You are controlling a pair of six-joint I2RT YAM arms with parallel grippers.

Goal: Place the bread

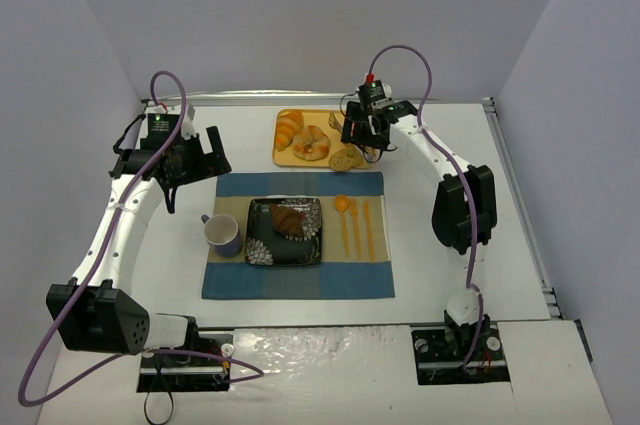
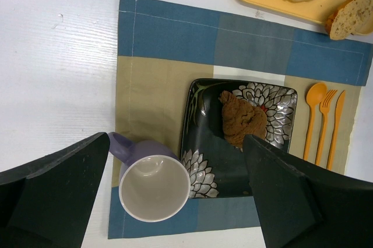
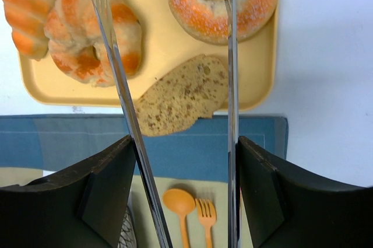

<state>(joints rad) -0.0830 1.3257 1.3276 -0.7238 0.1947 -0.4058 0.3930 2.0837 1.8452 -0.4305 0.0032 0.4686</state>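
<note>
Both pincers stand released: the right pincer [image 3: 175, 102] hovers above the bread slice [image 3: 180, 93] overhanging the yellow tray [image 3: 157, 44]. Three pastries [image 3: 93, 38] crowd the tray beside it; the left pincer [image 2: 175, 184] hangs apart, over the mug [image 2: 154, 187].

The right arm reached far out over the back of the table. Its right gripper [image 1: 365, 135] pointed down, with its two thin fingers [image 3: 116, 67] apart and nothing between them. The left arm bent out to the side. Its left gripper [image 1: 200, 157] was spread wide and held nothing.
</note>
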